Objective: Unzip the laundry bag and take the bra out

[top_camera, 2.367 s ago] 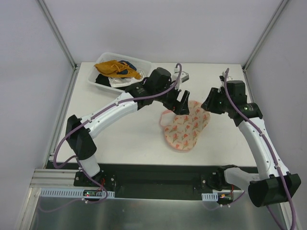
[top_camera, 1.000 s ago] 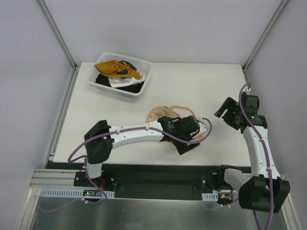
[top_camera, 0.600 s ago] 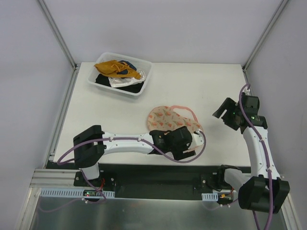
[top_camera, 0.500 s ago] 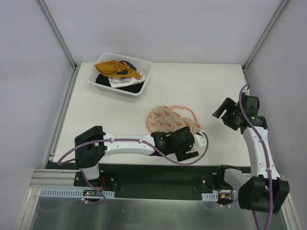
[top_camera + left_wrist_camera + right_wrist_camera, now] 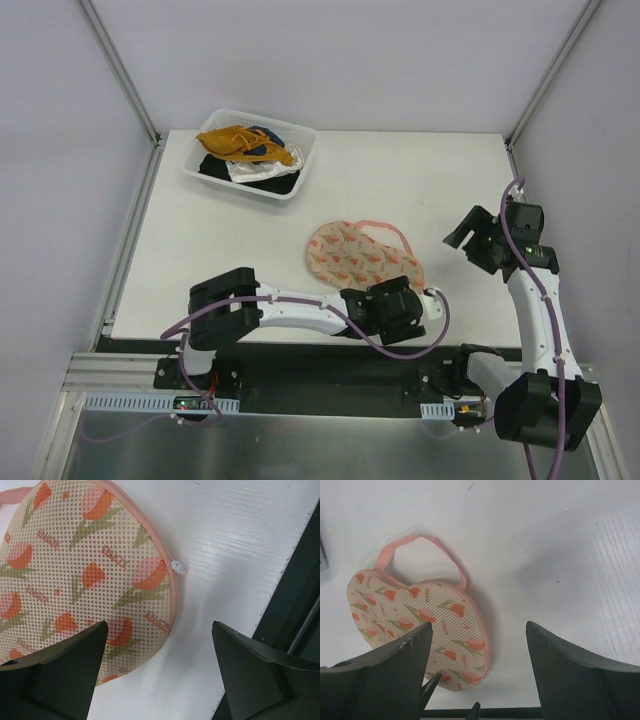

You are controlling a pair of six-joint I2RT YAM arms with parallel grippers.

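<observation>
The laundry bag (image 5: 358, 258) lies flat and zipped shut on the white table, pale mesh with orange-red flower prints and a pink loop handle (image 5: 388, 232). It also shows in the left wrist view (image 5: 85, 570), with a small white zipper tab (image 5: 178, 568) at its rim, and in the right wrist view (image 5: 420, 615). My left gripper (image 5: 400, 302) is open and empty, low at the bag's near end by the table's front edge (image 5: 157, 675). My right gripper (image 5: 464, 232) is open and empty, off to the bag's right (image 5: 477, 650). The bra is hidden.
A clear plastic bin (image 5: 300, 170) holding a mustard-yellow garment (image 5: 240, 142) and white and black clothes stands at the back left. The table's front edge and a dark rail (image 5: 300, 595) run just beside my left gripper.
My left arm swept from the bag's far side across it to the near edge. The bag shifted left and turned. My right arm drew back to the right.
</observation>
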